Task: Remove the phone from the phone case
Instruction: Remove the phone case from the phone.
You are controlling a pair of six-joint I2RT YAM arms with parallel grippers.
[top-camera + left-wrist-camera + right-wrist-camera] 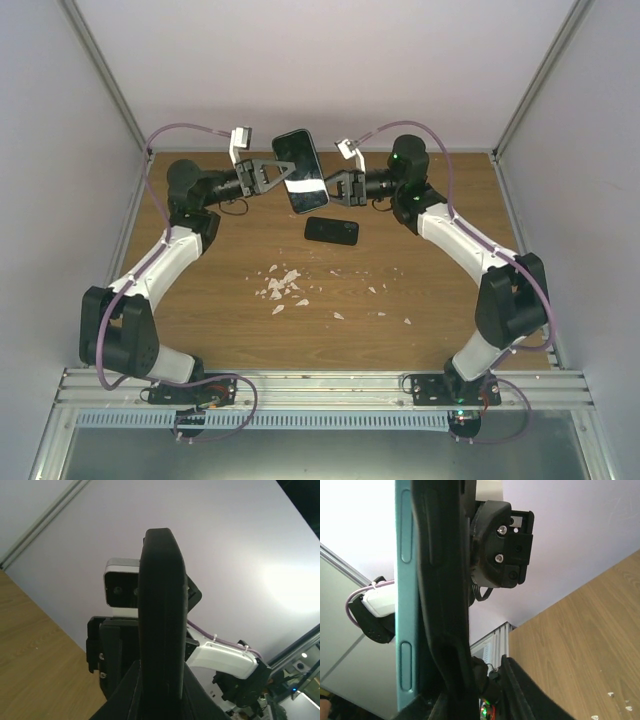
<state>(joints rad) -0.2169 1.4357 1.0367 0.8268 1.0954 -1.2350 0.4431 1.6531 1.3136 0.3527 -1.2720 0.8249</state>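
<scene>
The phone (300,165) is a flat, round-cornered slab with a glossy black face. It is held tilted in the air over the back of the wooden table (430,300), between the two arms. From the right wrist its side shows as a smooth teal band with long slots. The matte black phone case (445,605) wraps its back, thick and rounded along the rim. The left gripper (283,172) is clamped narrowly on the case's left long edge. The right gripper (338,187) sits around the right edge, but one finger shows a gap from the case, so I cannot tell whether it pinches. Just below, a second black slab (332,230) lies flat on the wood, apart from both grippers. Pale, jagged flakes (280,288) are scattered mid-table. Plain walls (350,60) stand close behind and at both sides, and the widest room lies toward the front.
</scene>
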